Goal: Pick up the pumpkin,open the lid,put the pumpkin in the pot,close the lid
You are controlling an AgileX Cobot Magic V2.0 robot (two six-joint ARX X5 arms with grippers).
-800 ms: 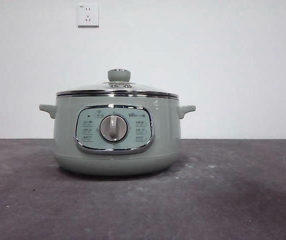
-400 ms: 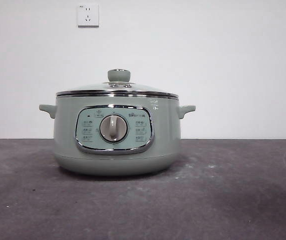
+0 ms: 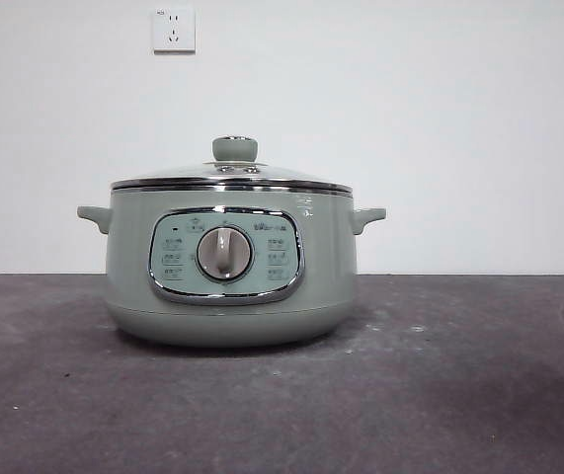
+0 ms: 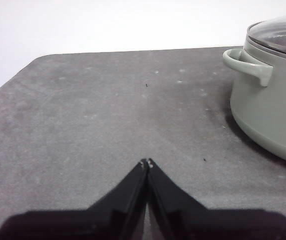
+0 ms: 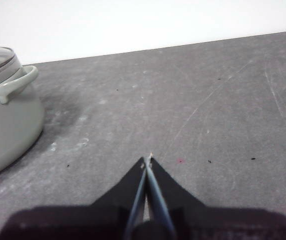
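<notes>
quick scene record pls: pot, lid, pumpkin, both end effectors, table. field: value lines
pot: centre of table, control panel facing front camera
lid: seated on pot, knob up
pumpkin: not visible in any view
left end effector: shut, holding nothing, above bare table beside one pot handle
right end effector: shut, holding nothing, above bare table on the pot's other side
table: dark grey, scuffed
wall sockets: two, on the white wall behind
</notes>
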